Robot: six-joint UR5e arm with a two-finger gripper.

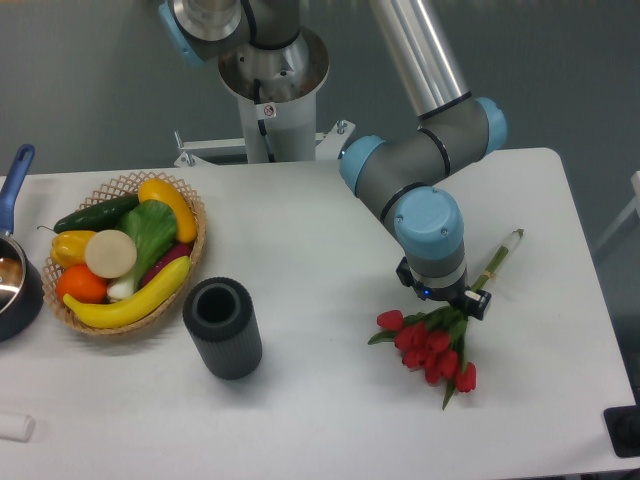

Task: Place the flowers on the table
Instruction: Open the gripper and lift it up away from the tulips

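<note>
Far left of the gripper: a dark pot (14,285) with a blue handle sits at the table's edge, and a small white object (15,427) lies at the near edge.
Basket: a wicker basket (195,235) of fruit and vegetables stands well to the left of the gripper.
Vase: a black ribbed cylinder (222,327) stands upright, open mouth up, left of the gripper and near the basket.
Arm: the arm comes down from the upper middle, bends at its blue-capped joints, and ends with the wrist pointing straight down at the table (320,220).
Gripper: the gripper (442,296) sits low over the flower stems; its fingers are hidden under the wrist, so whether it grips or has let go cannot be told.
Flowers: the flowers (430,345) lie flat on the table, directly below and just in front of the gripper.
Long axis: diagonal, with the red heads toward the near edge, slightly left of the gripper, and the tied stems running out past it to the far right.
</note>
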